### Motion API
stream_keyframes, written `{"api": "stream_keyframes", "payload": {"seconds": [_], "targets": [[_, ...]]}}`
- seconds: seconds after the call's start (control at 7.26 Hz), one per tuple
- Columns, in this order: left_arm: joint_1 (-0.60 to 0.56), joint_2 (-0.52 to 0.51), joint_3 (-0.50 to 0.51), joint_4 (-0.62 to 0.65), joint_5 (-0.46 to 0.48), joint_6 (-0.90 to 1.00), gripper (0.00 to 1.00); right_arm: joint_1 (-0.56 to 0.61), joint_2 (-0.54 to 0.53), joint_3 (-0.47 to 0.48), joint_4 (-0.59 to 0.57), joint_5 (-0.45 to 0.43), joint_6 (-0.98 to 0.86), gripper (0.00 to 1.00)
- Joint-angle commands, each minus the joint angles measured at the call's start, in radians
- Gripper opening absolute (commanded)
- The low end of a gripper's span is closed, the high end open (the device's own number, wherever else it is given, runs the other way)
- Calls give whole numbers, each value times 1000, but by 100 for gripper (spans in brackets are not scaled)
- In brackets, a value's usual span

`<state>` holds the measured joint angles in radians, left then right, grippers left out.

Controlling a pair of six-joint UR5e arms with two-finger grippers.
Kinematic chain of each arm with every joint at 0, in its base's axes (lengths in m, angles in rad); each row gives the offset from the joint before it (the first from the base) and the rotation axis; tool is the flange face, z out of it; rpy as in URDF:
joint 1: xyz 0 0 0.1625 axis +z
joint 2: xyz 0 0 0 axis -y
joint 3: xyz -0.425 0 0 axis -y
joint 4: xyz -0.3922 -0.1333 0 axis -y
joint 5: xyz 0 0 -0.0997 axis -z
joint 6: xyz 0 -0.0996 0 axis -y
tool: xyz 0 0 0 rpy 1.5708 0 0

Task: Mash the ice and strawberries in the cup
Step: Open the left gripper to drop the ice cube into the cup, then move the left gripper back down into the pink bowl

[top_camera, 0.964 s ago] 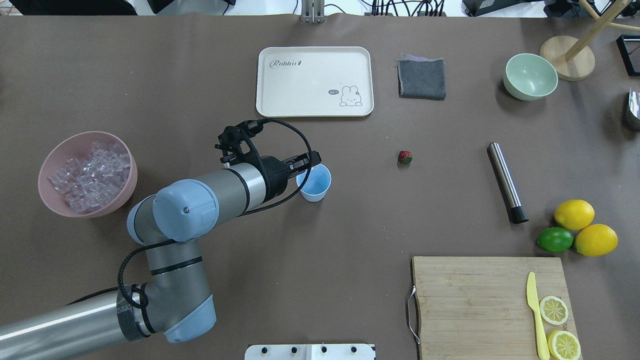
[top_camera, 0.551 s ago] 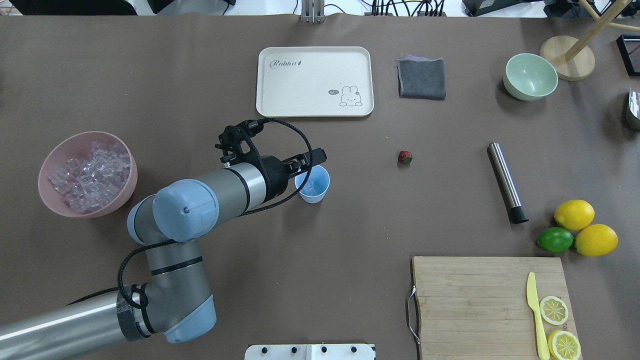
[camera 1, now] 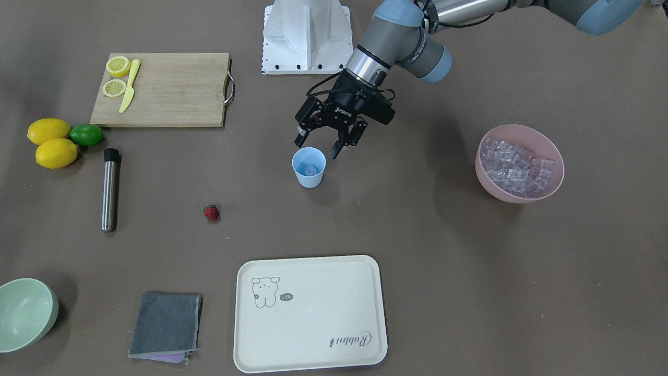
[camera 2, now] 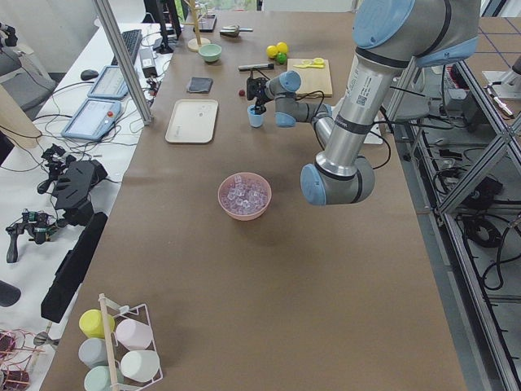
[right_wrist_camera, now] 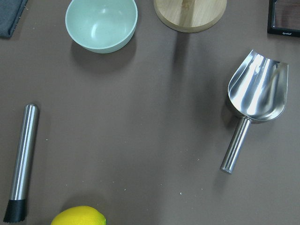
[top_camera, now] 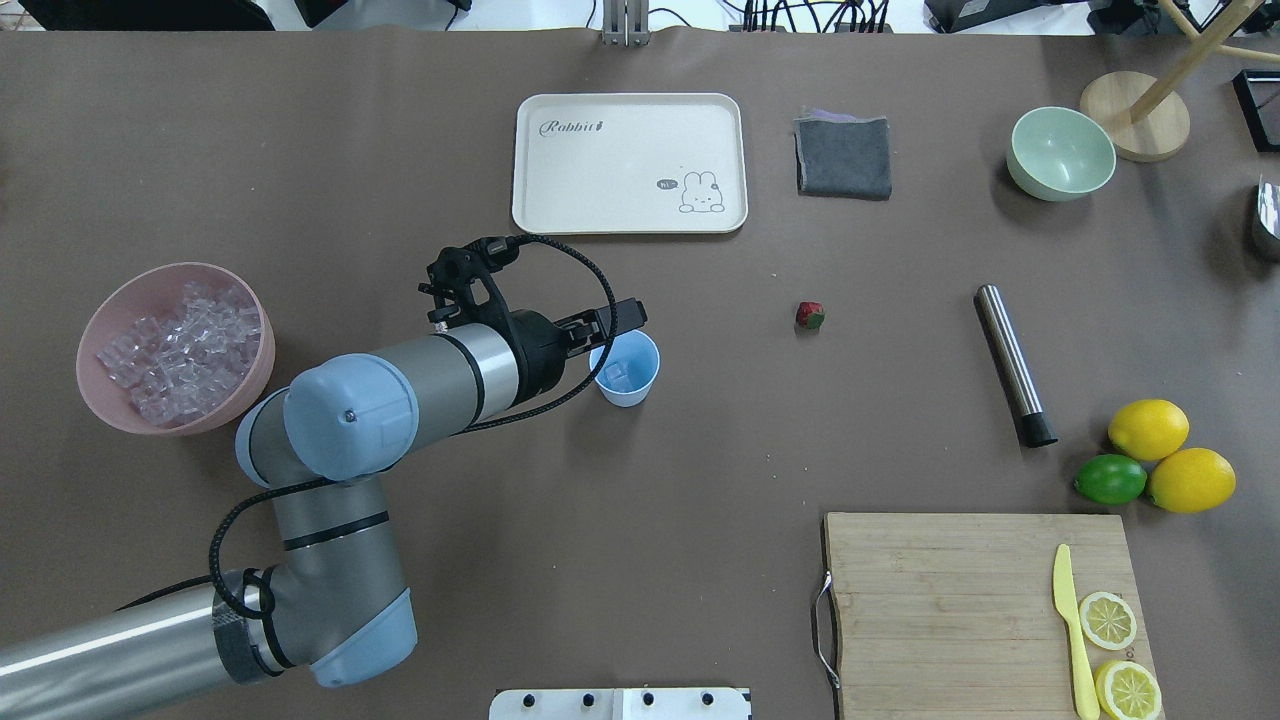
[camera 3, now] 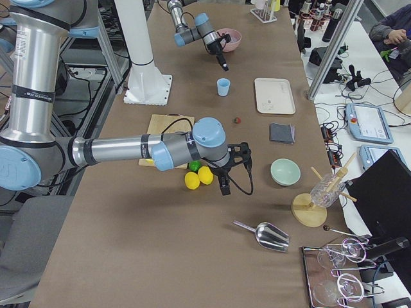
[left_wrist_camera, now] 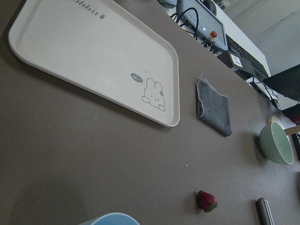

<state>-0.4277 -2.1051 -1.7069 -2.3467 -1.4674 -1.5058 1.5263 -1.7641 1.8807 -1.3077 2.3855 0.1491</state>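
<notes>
L fingers (camera 1: 342, 142) apart; cup (camera 1: 309, 177) w/ ice (camera 1: 311, 169), prob.

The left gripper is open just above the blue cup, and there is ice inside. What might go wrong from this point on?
1. The left gripper hangs close over the rim of the cup, which stands free with nothing holding it. A sideways move may catch the rim and tip out the ice.
2. The strawberry is small and lies loose on the table, so it may roll away or slip from a grasp.
</notes>
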Motion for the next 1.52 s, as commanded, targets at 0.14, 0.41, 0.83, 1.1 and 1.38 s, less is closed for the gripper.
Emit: {"api": "stream_keyframes", "payload": {"seconds": [0.14, 0.41, 0.83, 1.1, 1.38], "targets": [[-178, 50, -268, 598, -371, 253, 98, 0, -1, 0, -1, 15, 0, 100], [-248, 169, -335, 694, -445, 518, 98, 0, 0, -3, -1, 15, 0, 100], [-445, 368, -326, 685, -590, 940, 99, 0, -1, -3, -1, 15, 1, 100], [-451, 413, -274, 667, -577, 981, 98, 0, -1, -3, 1, 15, 1, 100], [-451, 413, -147, 502, -577, 986, 97, 0, -1, -3, 1, 15, 1, 100]]}}
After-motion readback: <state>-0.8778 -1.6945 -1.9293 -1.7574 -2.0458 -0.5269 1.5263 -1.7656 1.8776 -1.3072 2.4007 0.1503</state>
